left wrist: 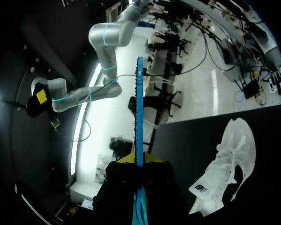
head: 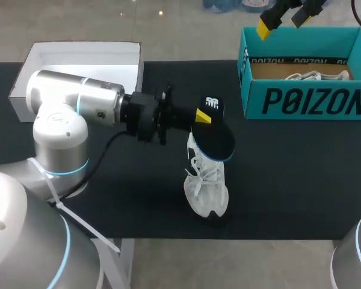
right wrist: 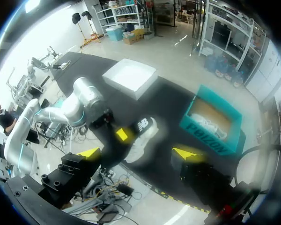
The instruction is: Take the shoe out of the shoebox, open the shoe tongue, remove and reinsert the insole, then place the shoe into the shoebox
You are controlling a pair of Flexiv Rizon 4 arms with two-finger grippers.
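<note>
White shoe at counter centre, lying 12-to-6. Black insole over its 12 o'clock end, pinched in left claw. Teal shoebox open, 2 o'clock.

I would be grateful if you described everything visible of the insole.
The insole is thin and flat, black on its face, with a white logo near one end and a teal-blue edge. The left pincer is shut on that logo end, holding it in the air above the white shoe.
</note>
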